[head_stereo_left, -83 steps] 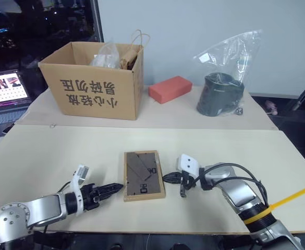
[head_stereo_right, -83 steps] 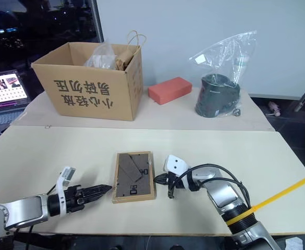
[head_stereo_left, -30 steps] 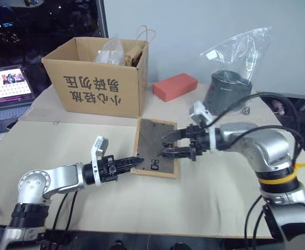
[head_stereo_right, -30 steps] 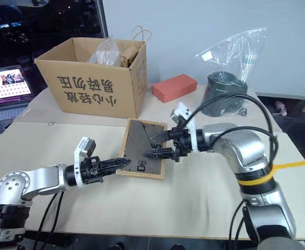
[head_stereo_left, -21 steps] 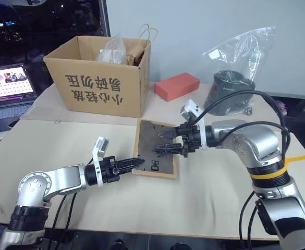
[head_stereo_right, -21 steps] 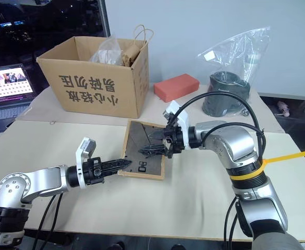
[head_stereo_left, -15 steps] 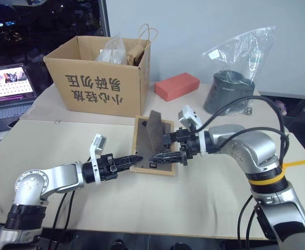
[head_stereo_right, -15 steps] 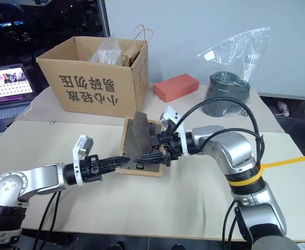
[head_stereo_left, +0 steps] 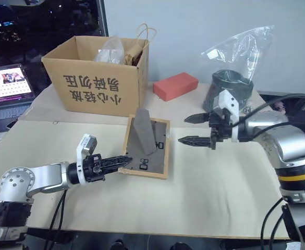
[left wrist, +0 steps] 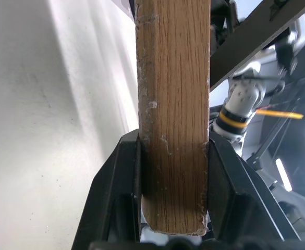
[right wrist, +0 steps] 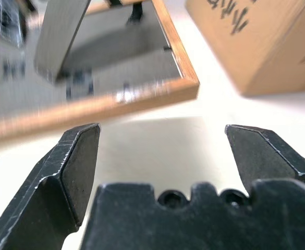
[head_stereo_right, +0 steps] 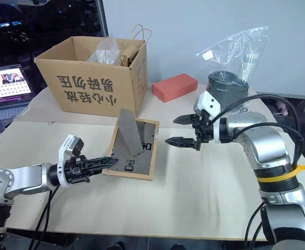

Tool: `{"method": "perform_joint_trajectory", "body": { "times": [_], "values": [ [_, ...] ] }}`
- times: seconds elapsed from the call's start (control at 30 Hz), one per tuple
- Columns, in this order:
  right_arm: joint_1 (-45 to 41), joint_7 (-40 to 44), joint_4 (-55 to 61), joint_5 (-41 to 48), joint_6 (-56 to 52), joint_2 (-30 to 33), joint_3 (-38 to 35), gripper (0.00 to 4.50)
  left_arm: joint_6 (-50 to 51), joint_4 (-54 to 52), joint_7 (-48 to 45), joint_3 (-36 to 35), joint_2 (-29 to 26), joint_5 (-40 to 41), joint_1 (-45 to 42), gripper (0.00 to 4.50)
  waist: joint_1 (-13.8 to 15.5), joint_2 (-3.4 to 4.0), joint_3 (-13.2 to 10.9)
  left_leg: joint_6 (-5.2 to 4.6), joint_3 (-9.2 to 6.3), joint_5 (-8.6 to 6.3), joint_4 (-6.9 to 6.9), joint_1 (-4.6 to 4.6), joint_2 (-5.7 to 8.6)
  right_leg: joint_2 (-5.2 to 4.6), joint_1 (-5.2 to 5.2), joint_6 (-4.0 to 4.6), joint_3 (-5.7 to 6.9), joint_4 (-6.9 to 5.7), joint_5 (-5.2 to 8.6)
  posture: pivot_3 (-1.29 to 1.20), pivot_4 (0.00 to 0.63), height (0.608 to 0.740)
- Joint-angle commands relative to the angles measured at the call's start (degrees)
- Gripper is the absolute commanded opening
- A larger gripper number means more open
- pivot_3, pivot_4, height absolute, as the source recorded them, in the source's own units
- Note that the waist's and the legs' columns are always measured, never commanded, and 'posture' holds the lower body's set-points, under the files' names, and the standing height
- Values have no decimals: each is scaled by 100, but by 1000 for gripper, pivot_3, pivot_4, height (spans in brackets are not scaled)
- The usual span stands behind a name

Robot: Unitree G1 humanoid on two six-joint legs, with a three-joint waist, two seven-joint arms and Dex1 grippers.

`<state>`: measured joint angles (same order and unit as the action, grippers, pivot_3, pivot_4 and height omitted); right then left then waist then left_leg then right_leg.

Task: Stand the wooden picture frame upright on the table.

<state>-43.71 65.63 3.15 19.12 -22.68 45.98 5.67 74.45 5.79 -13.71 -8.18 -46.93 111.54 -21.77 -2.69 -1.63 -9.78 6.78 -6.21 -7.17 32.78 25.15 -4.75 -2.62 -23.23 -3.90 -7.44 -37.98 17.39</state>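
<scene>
- Not yet finished, by the look of it: wooden picture frame (head_stereo_left: pixel 146 146) held up off the table (head_stereo_left: pixel 215 187) by the left gripper, its back to the cameras, just ahead of the seam between panels, with its grey fold-out stand (head_stereo_left: pixel 142 131) already swung up and out.
- Left to do: setting the frame down so that it rests on its lower edge and the stand (a judgement, not something seen).
- Left gripper (head_stereo_left: pixel 122 161) with fingers clamped on the frame's near-left edge; wood pinched between both black fingers (left wrist: pixel 122 182) in the wrist view.
- Right gripper (head_stereo_left: pixel 194 129) clear of the frame, just to its right above the table, fingers spread wide and holding nothing.
- Counted, largest to smallest: one table, one cardboard box (head_stereo_left: pixel 101 78), one clear plastic bag over a dark pot (head_stereo_left: pixel 230 91), one picture frame, one red-orange block (head_stereo_left: pixel 176 86); two grippers.
</scene>
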Motion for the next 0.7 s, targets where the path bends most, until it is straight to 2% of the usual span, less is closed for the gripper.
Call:
{"method": "perform_joint_trajectory", "body": {
  "times": [0.03,0.07,0.13,0.27,0.33,0.6,0.7],
  "values": [
    [343,-622,-103,-1023,2373,-221,-54,4473,89,114,-266,-142,-41,146,-127,1110,0,0,0,0,0,0,1,0,1,0,0,-1,0,0,0,0,150,740],
    [497,-1000,-142,-1374,3096,-383,-61,4473,94,145,-265,-122,-36,146,-137,1110,-3,0,0,0,0,0,3,0,0,0,2,-2,0,-1,1,0,150,740],
    [721,-1600,-58,-1787,3793,-704,-84,4473,130,191,-272,-92,-20,146,-126,1110,0,0,0,0,0,1,4,0,0,0,1,-3,1,-3,1,0,150,740],
    [833,-2582,-435,-3375,5844,-785,272,4473,180,191,-280,-53,0,146,-75,1110,18,5,-3,8,0,5,5,-1,2,-1,2,19,1,-7,-12,0,150,740],
    [758,-3130,-691,-3919,6499,-922,377,4473,201,164,-286,-40,22,146,-93,1110,20,5,-3,9,-1,6,5,-1,2,-1,4,22,2,-7,-14,0,150,740],
    [358,-4513,-1475,-5097,7370,-1375,590,4473,264,126,-311,-48,48,146,-119,1110,14,5,-3,16,-5,13,4,-8,1,0,11,26,4,-12,-17,0,150,740],
    [291,-4829,-1655,-5300,7458,-1473,655,3759,282,103,-334,-46,48,146,-106,1110,14,5,-3,16,-6,13,4,-8,1,0,12,26,4,-12,-17,0,150,740]
  ]
}}
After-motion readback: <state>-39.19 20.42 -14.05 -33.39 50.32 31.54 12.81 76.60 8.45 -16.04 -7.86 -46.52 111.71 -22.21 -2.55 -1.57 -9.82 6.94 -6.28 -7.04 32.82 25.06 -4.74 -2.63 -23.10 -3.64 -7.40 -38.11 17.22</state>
